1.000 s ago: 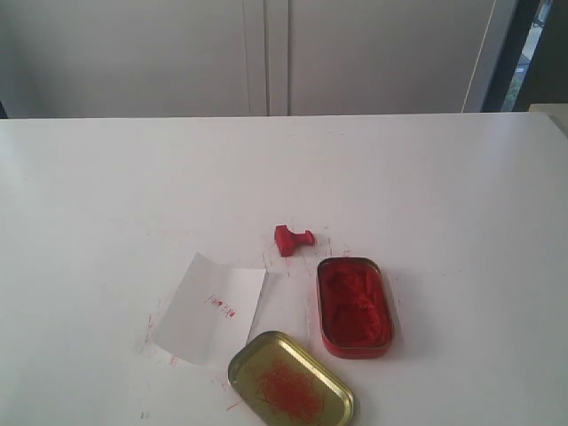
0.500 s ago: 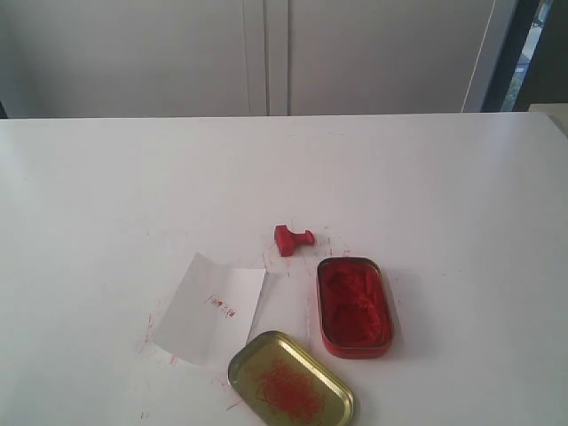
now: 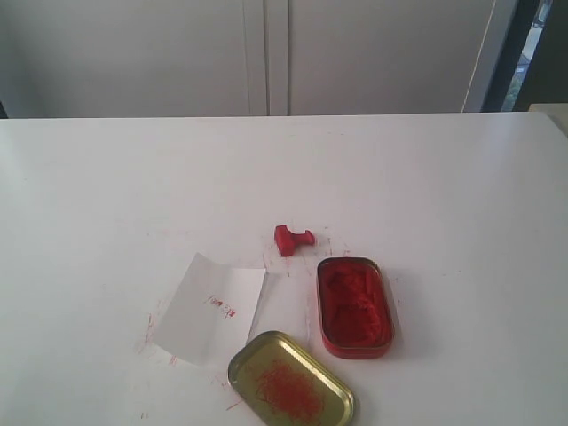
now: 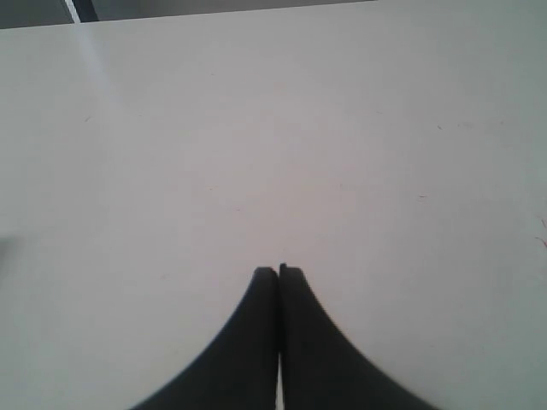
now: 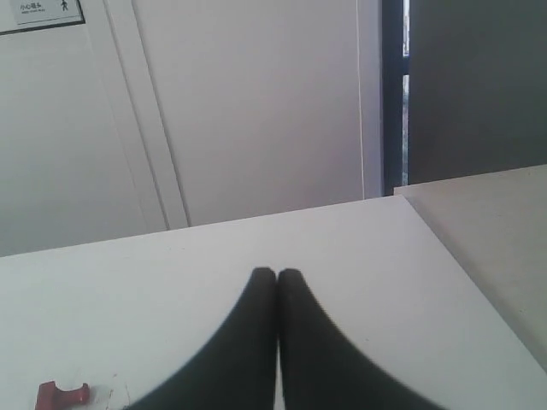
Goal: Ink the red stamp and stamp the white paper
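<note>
Already the white paper (image 3: pixel 209 312) shows a red mark (image 3: pixel 222 306); the red stamp (image 3: pixel 293 240) lies loose; left gripper (image 4: pixel 279 272) and right gripper (image 5: pixel 276 273) closed, empty.

The worktop (image 3: pixel 426 177) carries the red stamp (image 3: pixel 293 239), off to the right tool's (image 5: pixel 276 272) side, the white paper (image 3: pixel 209 311), red tin (image 3: pixel 320 306) and gold lid (image 3: pixel 291 382).

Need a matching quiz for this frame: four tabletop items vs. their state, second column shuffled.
Column one:
1. red stamp
2. white paper
3. red tin
4. gold lid

Column two:
A. creased, bears a small red mark
B. inner face up, smeared red
C. lying on its side
D. open, full of red paste

Pairs: 1-C, 2-A, 3-D, 4-B.
</note>
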Controlling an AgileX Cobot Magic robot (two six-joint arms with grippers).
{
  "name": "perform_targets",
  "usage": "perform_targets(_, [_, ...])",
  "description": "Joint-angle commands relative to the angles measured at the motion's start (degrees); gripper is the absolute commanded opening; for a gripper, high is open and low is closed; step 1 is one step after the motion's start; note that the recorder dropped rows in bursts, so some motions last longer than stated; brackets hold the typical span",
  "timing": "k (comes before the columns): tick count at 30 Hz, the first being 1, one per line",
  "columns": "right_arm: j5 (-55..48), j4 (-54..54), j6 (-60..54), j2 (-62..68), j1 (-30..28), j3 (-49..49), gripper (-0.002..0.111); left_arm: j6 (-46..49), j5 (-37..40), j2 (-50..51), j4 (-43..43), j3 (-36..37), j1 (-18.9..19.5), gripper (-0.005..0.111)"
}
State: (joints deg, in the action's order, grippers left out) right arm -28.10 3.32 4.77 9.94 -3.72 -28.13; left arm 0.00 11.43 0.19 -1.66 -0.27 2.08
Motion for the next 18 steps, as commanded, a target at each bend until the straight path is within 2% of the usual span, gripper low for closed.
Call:
perform_targets(1, [0.83, -0.4, -0.57, -0.49, -0.29, 0.24, 0.0, 0.0, 0.14, -0.19, -0.07, 0.27, 0.06, 0.0])
perform_targets(14, [0.73, -1.0, -0.8, -1.26, -0.29, 0.96, 0.0, 0.0, 0.14, -0.19, -0.07, 0.27, 0.06, 0.0])
perform_targets(18, [0.73, -1.13, -5.69, -1.26, -0.29, 0.96, 0.0, 0.0, 0.14, -0.19, -0.07, 0.27, 0.06, 0.0])
